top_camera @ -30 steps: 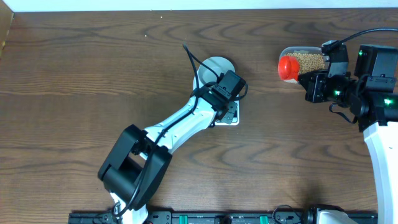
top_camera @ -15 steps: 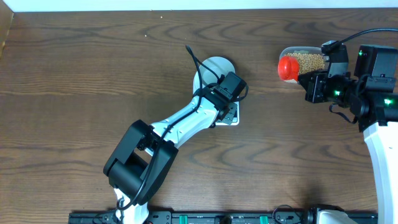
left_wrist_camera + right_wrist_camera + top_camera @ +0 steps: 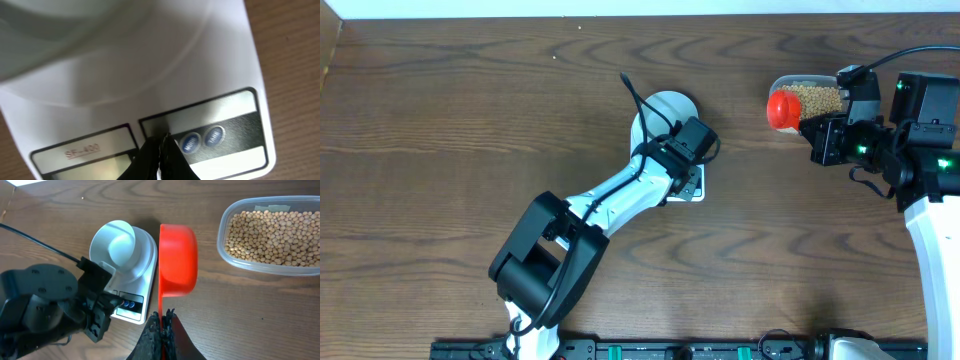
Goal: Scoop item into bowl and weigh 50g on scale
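The white scale [image 3: 235, 65] lies mid-table with the pale bowl [image 3: 665, 104] on it; the bowl is empty in the right wrist view [image 3: 120, 245]. My left gripper [image 3: 162, 141] is shut, its tips pressed on the scale's front panel just left of two blue buttons [image 3: 202, 139]; overhead it [image 3: 688, 182] covers most of the scale [image 3: 699, 194]. My right gripper [image 3: 163, 317] is shut on the handle of a red scoop [image 3: 177, 260], held above the table between the scale [image 3: 145, 287] and the tub. No beans show in the scoop [image 3: 783, 110]. Tan beans [image 3: 272, 235] fill a clear tub.
The clear tub [image 3: 817, 82] stands at the back right, overlapped by the scoop's edge in the overhead view. My left arm [image 3: 610, 205] stretches diagonally from the front edge to the scale. The right arm [image 3: 920, 150] stands at the right edge.
My left arm's elbow has shifted a little to the right; its gripper stays on the scale's front. The right arm and scoop have not moved.
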You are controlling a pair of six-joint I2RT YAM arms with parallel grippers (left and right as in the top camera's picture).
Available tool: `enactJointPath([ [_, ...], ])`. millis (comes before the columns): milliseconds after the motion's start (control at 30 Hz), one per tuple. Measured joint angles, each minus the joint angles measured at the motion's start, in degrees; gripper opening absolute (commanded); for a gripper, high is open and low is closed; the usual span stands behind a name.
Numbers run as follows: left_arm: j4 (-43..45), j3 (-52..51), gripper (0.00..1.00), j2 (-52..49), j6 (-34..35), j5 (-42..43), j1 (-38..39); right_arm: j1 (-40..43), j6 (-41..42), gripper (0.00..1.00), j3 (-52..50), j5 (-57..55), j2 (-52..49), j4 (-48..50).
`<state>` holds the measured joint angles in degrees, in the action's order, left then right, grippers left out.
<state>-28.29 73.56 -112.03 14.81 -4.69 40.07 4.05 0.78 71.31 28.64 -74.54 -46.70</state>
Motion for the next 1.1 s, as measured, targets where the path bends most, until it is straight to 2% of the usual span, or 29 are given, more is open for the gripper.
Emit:
enactJointPath([
  [1100, 0.0, 0.0, 0.07, 0.0, -0.2, -1.5, 1.7, 0.0, -0.2, 0.01, 0.0, 0.0, 0.0, -0.2],
])
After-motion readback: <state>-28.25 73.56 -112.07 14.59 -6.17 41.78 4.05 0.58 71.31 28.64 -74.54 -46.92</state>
